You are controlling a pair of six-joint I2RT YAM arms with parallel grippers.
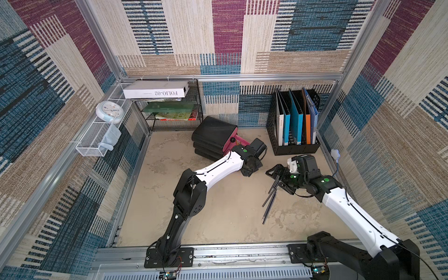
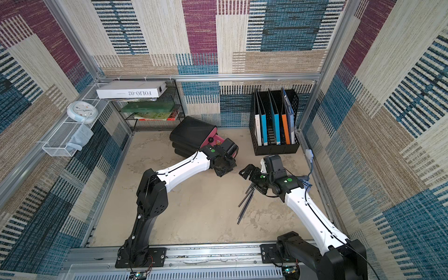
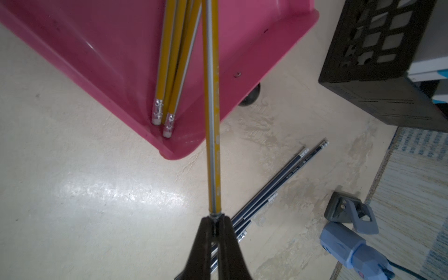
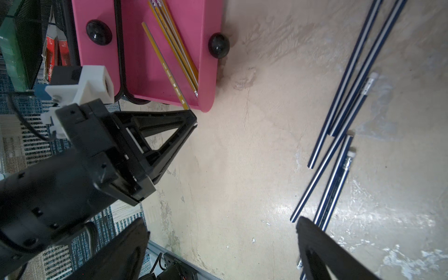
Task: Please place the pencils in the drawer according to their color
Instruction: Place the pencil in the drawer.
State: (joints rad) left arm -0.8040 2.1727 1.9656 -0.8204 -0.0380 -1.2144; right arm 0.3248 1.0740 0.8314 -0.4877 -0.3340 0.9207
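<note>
now our left gripper point(image 3: 215, 219) has its fingers pinched tight on the end of one yellow pencil point(image 3: 212, 116). the rest of that pencil reaches over the open pink drawer point(image 3: 104, 53). the drawer sticks out of the black drawer box point(image 1: 213, 134) at the far middle of the table point(image 1: 213, 213). a few more yellow pencils point(image 3: 169, 72) lie inside that drawer, with their white rubber ends down in one corner. our right gripper point(image 4: 221, 225) holds nothing, and its fingers are spread wide apart. it hangs well above the dark blue pencils point(image 4: 339, 126). they lie in a loose bunch on the table, right of the middle and nearer to us than the black file holder point(image 1: 293, 145).
</note>
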